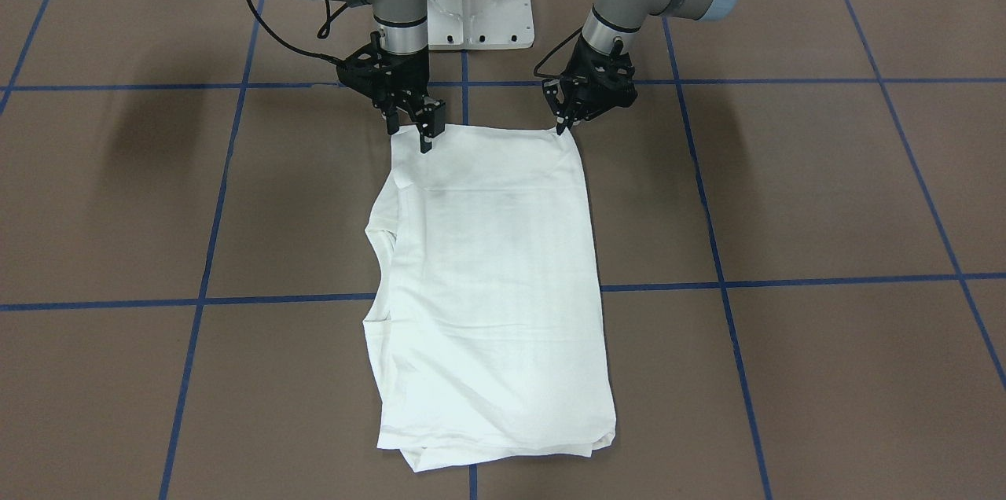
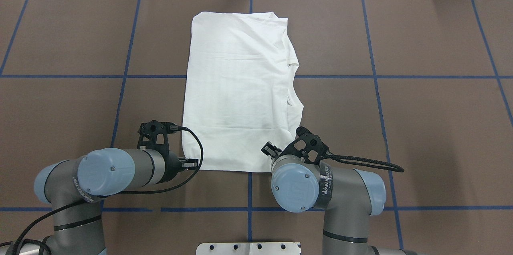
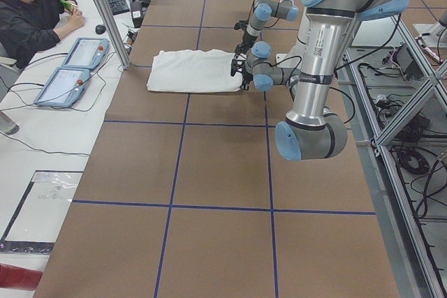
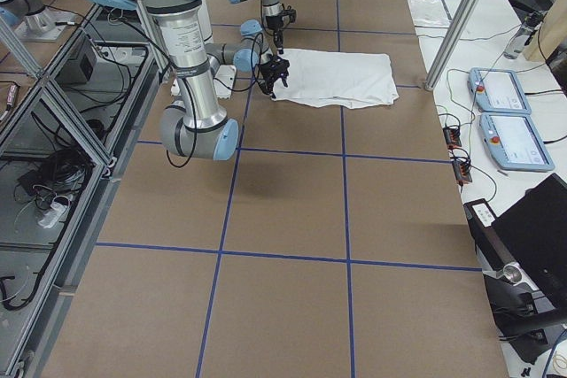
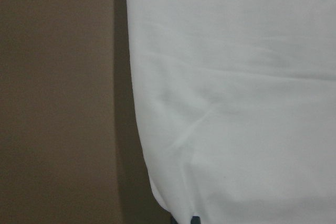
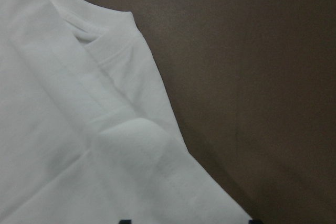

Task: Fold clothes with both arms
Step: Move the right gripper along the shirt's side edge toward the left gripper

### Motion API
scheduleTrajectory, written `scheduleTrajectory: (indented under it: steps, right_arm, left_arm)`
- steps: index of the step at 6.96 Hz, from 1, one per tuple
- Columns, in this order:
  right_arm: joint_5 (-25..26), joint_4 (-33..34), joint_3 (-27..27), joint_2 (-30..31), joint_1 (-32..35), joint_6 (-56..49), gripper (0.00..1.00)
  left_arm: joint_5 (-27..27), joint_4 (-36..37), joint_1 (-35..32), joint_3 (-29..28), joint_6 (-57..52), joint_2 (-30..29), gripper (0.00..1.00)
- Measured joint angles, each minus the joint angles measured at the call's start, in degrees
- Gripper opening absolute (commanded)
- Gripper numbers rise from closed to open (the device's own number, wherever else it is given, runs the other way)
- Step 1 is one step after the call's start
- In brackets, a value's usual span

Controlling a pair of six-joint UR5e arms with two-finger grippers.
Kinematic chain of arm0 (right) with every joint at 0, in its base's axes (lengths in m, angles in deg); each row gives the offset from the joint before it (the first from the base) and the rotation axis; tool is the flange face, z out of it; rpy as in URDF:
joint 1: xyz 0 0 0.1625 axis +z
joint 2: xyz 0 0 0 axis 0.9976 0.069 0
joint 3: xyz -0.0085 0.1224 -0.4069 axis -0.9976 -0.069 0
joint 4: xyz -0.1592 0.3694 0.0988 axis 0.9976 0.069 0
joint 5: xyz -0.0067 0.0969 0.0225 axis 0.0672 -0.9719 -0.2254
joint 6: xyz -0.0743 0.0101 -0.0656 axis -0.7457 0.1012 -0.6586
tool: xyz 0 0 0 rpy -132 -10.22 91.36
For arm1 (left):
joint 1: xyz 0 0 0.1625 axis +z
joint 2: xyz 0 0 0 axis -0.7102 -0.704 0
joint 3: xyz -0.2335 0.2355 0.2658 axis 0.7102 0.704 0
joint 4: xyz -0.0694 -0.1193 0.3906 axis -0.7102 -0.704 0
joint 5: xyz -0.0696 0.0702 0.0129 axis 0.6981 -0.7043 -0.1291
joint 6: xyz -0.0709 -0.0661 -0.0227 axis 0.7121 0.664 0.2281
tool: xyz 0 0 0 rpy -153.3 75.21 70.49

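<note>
T-shirt [image 2: 236, 86], white and folded into a long rectangle, lay flat on the centre line of the brown bench [image 2: 421, 126]. One short end was close to the robot's edge and the other reached toward the operators' edge. Its ribbed neckband [image 6: 113, 56] opened on the long side toward the robot's right, and layered folds showed along that same side. No print was visible on the upper face.

Both arms were lowered to the short end nearest the robot, one at each corner. The right gripper [image 1: 410, 132] stood wide, with its two tips far apart at the bottom of the right wrist view and the corner of the cloth between them. The left gripper [image 1: 563, 125] looked narrow, its fingers drawn to a single point at the other corner. It had cloth pinched.

Blue tape lines [image 2: 400, 76] divided the bench into squares, and the shirt covered the lengthwise centre line. The white pedestal [image 1: 479, 12] sat at the robot's edge, just behind the two grippers.
</note>
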Motion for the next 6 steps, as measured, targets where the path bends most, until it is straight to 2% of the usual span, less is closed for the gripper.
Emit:
scheduleTrajectory:
  steps: [1, 2, 3, 5, 6]
  right_arm:
    - [0.1, -0.2, -0.5, -0.2, 0.0, 0.0, 0.7]
    - [0.1, -0.4, -0.7, -0.4, 0.0, -0.1, 0.5]
    - [0.1, -0.3, -0.8, -0.8, 0.0, 0.0, 0.42]
    - [0.2, -0.1, -1.0, -2.2, 0.1, 0.9, 0.45]
    - [0.3, 0.0, -1.1, -2.4, 0.1, 1.2, 0.54]
  left_arm:
    - [0.0, 0.0, 0.0, 0.0, 0.0, 0.0, 0.0]
    - [0.0, 0.0, 0.0, 0.0, 0.0, 0.0, 0.0]
    - [0.0, 0.0, 0.0, 0.0, 0.0, 0.0, 0.0]
    - [0.0, 0.0, 0.0, 0.1, 0.0, 0.0, 0.0]
    - [0.0, 0.0, 0.0, 0.2, 0.0, 0.0, 0.0]
